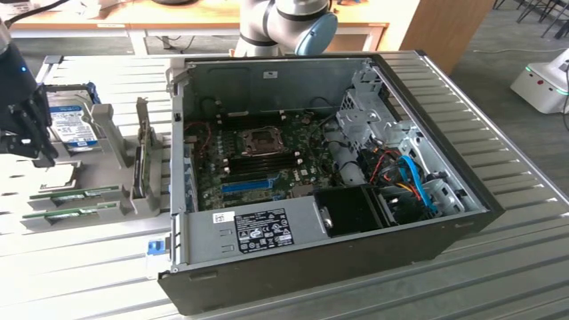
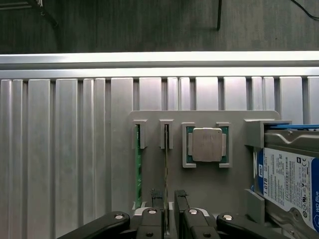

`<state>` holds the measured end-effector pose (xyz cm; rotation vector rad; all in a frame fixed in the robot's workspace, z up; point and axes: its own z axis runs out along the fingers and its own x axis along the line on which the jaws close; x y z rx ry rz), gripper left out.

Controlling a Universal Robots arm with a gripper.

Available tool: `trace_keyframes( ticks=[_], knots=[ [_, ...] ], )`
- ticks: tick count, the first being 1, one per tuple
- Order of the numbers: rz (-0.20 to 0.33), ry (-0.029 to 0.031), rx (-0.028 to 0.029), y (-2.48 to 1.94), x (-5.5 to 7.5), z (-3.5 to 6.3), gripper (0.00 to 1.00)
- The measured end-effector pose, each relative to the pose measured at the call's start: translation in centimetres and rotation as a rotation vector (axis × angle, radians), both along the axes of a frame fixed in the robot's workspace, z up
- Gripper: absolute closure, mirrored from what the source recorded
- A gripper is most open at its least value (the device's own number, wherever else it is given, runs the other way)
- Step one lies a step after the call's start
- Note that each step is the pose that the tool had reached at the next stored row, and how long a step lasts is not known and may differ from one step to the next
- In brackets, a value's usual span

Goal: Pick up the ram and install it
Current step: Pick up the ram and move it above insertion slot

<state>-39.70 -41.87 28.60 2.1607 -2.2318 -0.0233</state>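
Observation:
Two green ram sticks stand on edge in a grey holder (image 2: 234,117). One ram stick (image 2: 138,169) lies off to the side of my gripper. The other ram stick (image 2: 166,164) runs in line with the gap between my gripper's (image 2: 169,196) black fingers (image 2: 180,204). The jaws stand open with nothing gripped between them. In the exterior view my gripper (image 1: 36,150) hangs above the holder at the exterior view's left, over the rams (image 1: 76,195), apart from them.
A silver processor (image 2: 207,145) and a hard drive (image 2: 289,174) with a blue-and-white label sit in the same holder. The open computer case (image 1: 427,233) lies on the slatted metal table (image 1: 516,267), its motherboard (image 1: 266,157) exposed with a blue slot strip (image 1: 244,185).

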Motion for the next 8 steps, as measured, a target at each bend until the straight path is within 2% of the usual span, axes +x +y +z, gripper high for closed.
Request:
trace_keyframes(
  ticks=[8],
  knots=[
    [0.000,0.0000,-0.0001,0.00,0.00,-1.03,0.77]
  ],
)
